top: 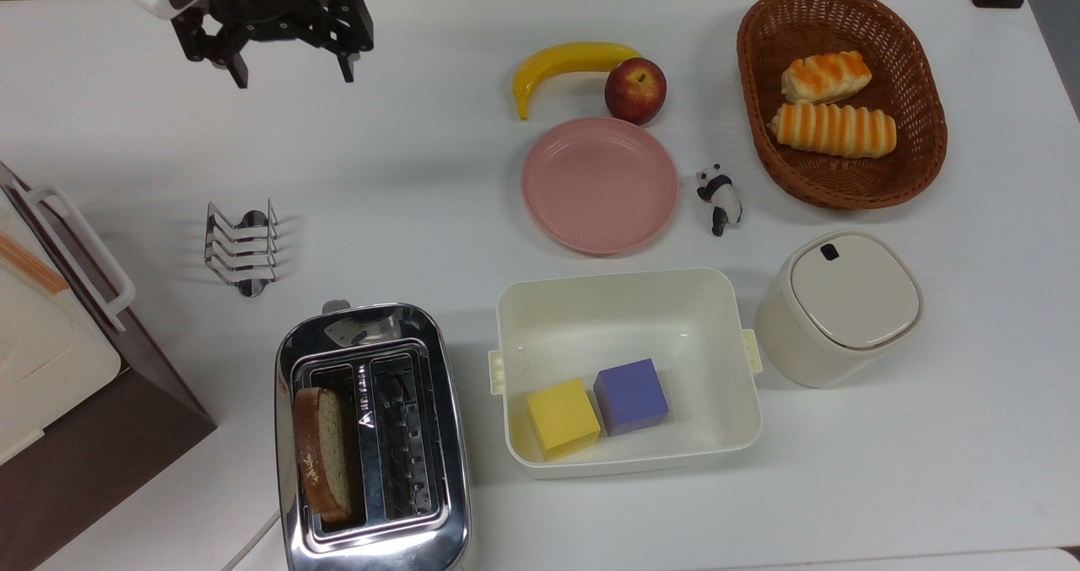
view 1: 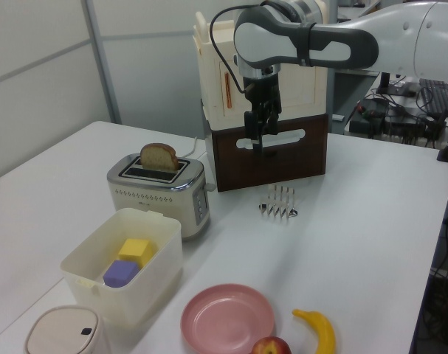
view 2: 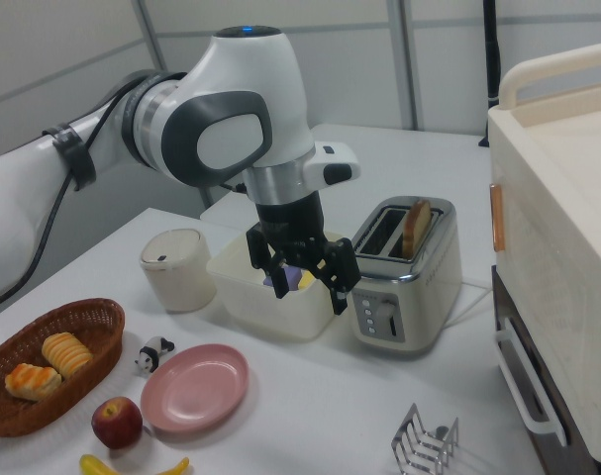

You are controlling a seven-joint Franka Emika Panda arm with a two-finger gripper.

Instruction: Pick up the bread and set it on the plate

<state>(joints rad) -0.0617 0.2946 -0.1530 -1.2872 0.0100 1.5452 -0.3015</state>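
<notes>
The bread, a brown slice with a dark crust, stands upright in one slot of a chrome toaster near the top view's bottom edge. The pink plate lies bare in the middle of the white table, to the top view's upper right of the toaster. My gripper hangs open and holds nothing. It is in the air at the top view's upper left, far from both the bread and the plate.
A cream tub holding a yellow and a purple cube sits beside the toaster. Around the plate are a banana, an apple, a panda figure, a basket of rolls and a lidded canister. A toast rack and a large box stand at the top view's left.
</notes>
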